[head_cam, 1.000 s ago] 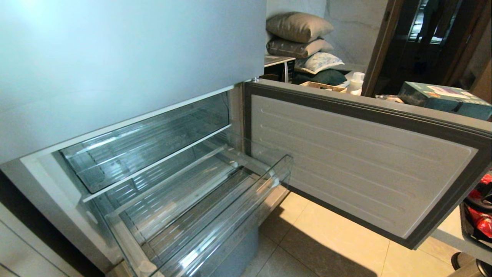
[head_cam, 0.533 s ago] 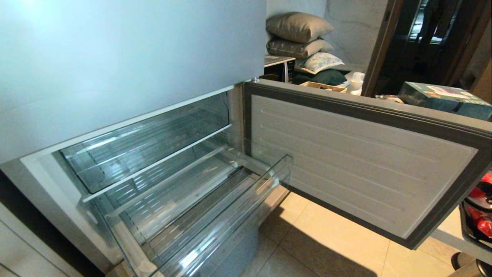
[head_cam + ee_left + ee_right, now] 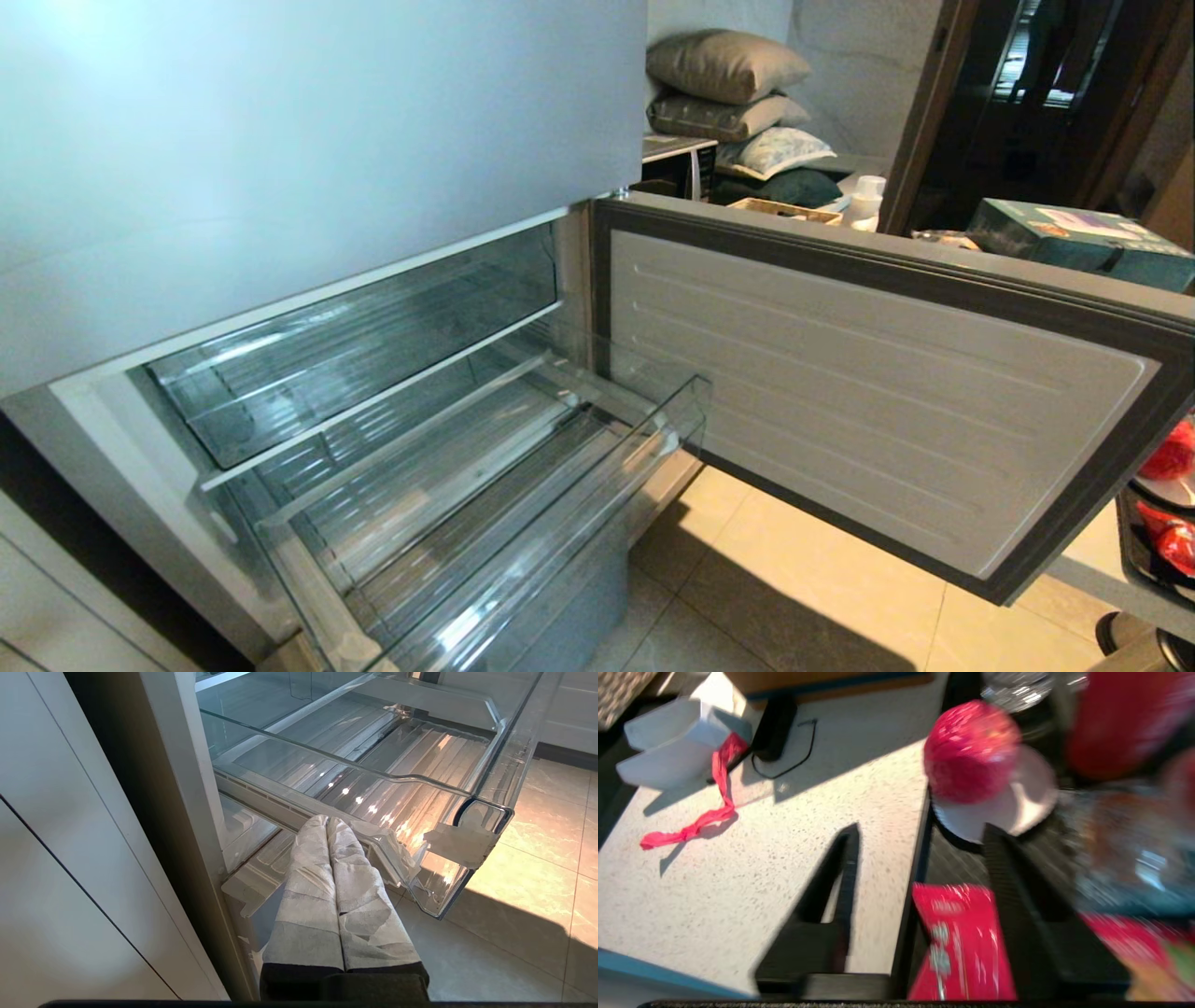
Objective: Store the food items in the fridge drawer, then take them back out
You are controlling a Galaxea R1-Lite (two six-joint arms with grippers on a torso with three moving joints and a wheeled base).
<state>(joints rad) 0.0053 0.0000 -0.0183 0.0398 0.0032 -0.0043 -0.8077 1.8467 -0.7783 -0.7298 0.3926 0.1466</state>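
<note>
A red round food item (image 3: 971, 751) sits on a small white plate (image 3: 1017, 812) in a black basket (image 3: 952, 863); it also shows at the head view's right edge (image 3: 1172, 453). A second red shape (image 3: 1120, 718) past it is blurred. My right gripper (image 3: 920, 828) hovers over the basket's edge, short of the fruit, open and holding nothing. The fridge drawer (image 3: 373, 398), shallow and clear with a white front edge, sits pushed in with no food in it. My left gripper (image 3: 327, 820) is shut and parked low beside the fridge's left corner.
A taller clear drawer (image 3: 560, 523) is pulled out below, over the tiled floor. The open fridge door (image 3: 878, 392) stands between the drawers and the basket. A red packet (image 3: 962, 942) lies in the basket. A speckled counter (image 3: 784, 812) holds a white box (image 3: 672, 746) and a red ribbon (image 3: 710, 812).
At the head view's right edge the dark shape over the basket is gone, and the red fruit on its white plate now shows. The fridge and drawers have not moved.
</note>
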